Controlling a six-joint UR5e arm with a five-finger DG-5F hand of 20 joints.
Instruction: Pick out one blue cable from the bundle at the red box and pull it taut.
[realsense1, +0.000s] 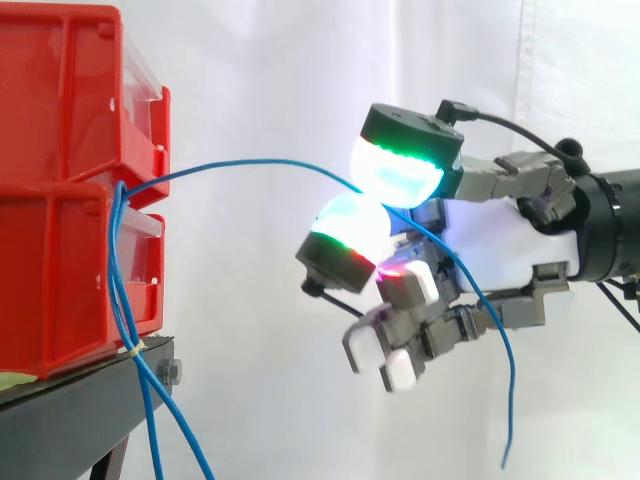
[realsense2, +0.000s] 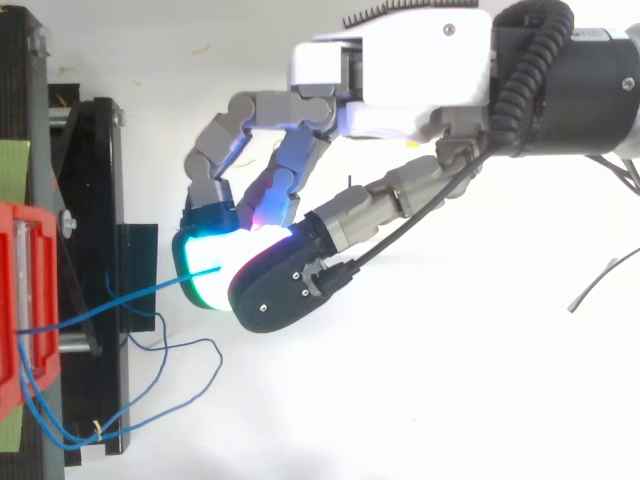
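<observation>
I had one blue cable (realsense1: 250, 161) pinched between the hand's (realsense2: 400, 70) curled fingers. It bowed slightly from the red box (realsense1: 60, 250), so I judged tautening remained.

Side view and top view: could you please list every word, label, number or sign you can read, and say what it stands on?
None: no readable text stands on the red bins, the black stand, the hand or the blue cable.
</observation>
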